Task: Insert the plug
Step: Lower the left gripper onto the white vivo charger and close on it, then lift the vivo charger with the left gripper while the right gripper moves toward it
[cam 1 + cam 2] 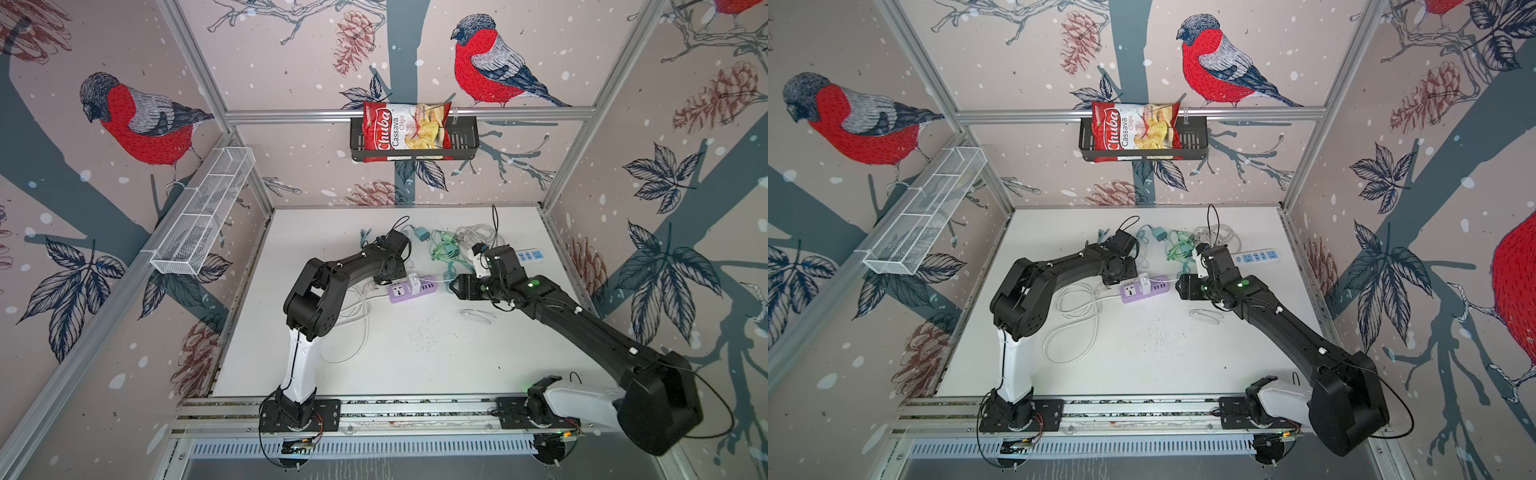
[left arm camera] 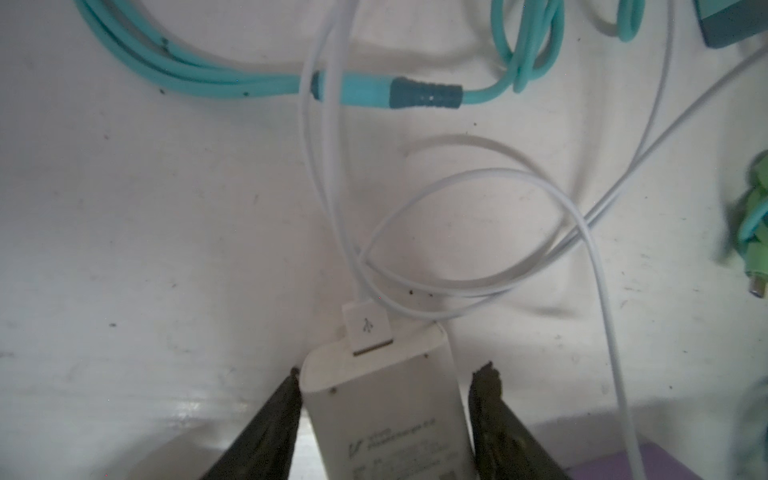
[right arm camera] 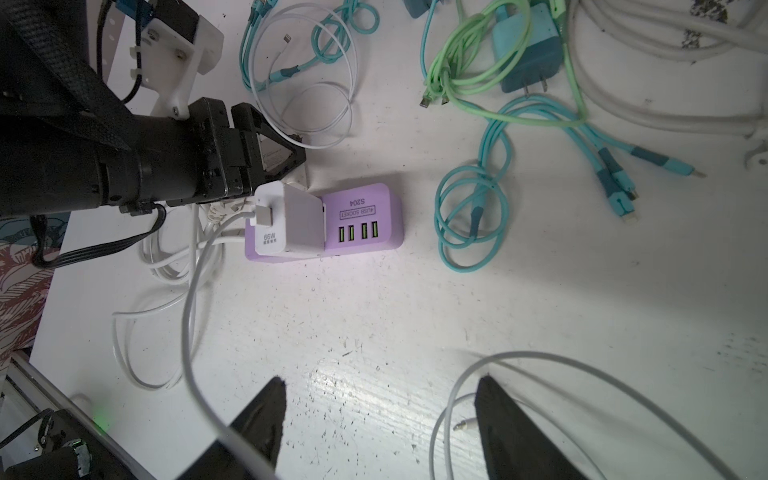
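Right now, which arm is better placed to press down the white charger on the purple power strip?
Left. The left end effector straddles another white charger, close behind the one on the purple power strip; the right end effector hovers open over the table, apart from the strip.

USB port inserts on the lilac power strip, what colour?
Bright green, all four USB ports on the lilac power strip; clearest in the right wrist view.

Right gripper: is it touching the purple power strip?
Apart. The right wrist view shows a stretch of bare table between the open fingertips of the right gripper and the purple power strip.
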